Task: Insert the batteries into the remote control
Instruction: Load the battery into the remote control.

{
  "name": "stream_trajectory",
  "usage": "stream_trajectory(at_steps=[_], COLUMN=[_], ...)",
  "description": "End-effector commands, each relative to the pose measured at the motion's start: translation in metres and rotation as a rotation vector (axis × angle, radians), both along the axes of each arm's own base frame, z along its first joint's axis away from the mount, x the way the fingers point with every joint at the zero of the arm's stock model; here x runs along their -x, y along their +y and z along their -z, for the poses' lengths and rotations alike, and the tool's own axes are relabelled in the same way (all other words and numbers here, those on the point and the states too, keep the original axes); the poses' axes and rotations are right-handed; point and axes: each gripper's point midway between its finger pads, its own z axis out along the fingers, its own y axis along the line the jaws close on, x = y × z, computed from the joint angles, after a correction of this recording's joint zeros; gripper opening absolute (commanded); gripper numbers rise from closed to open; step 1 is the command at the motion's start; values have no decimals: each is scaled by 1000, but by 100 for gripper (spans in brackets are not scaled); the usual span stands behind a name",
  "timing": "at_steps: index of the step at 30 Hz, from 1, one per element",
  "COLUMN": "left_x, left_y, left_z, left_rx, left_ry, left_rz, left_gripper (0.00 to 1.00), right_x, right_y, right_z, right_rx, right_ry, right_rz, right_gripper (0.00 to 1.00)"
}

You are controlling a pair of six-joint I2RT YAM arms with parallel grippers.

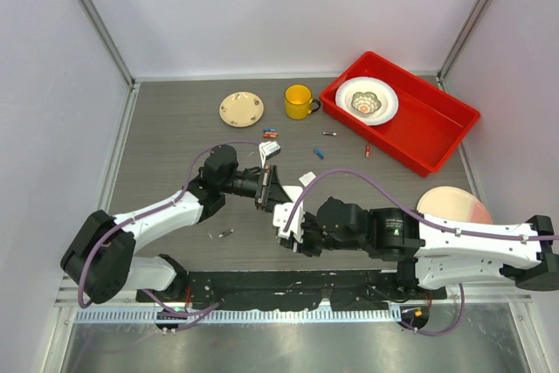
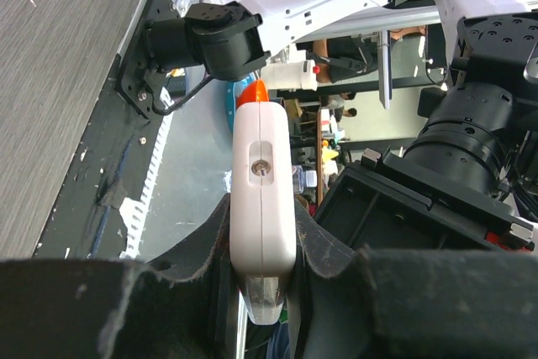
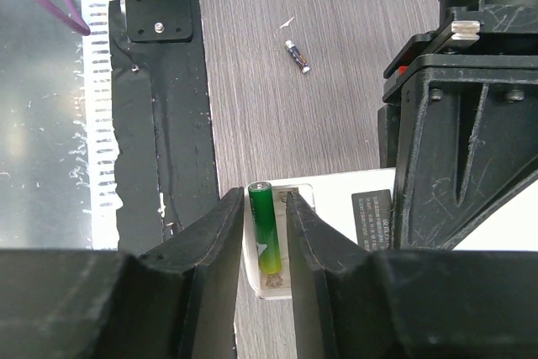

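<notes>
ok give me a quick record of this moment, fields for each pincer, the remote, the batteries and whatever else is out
left pincer: shut on the remote
right pincer: fingers either side of a green battery; whether it grips cannot be told
green battery: lying in the remote's open slot
loose batteries: several scattered on the table, one apart from the rest
other things: yellow mug, small plate, red tray holding a bowl, pink plate

White remote control (image 2: pixel 263 199) held edge-up; green battery (image 3: pixel 266 237) lies in its compartment.
</notes>
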Motion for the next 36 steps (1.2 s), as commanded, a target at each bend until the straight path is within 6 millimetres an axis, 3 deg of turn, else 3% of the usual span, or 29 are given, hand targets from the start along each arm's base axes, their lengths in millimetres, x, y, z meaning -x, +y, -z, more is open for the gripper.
stream_trajectory(at_steps=[1,12,21,24,26,29,34,36], left_x=[4,3,-1,-2,-4,-8,-13,-15], left_y=[-1,-2,-4,-5,-5,-7,-9,-10], left_z=[-16,-11,-7,-7,-7,-9,-12,-15], left_rx=[50,40,35,37,43,64,95,111], left_ry=[-56,-47,-47,-51,-59,-73,-67,-85], left_rz=[39,40,31,20,9,-18,-53,-60], left_gripper=[0,0,0,0,0,0,0,0], right_x=[-11,-11,-12,-20,-38,-71,-70,-69], right_y=[5,6,9,5,-9,-33,-31,-35], right_z=[-26,-44,-91,-101,-109,-97,-67,-68], right_rx=[-68,-137,-307,-359,-443,-486,-492,-546], right_ry=[-29,-26,-9,0,25,86,331,385], right_rz=[50,64,96,159,318,598,725,748], right_gripper=[34,46,63,64,66,73,77,78])
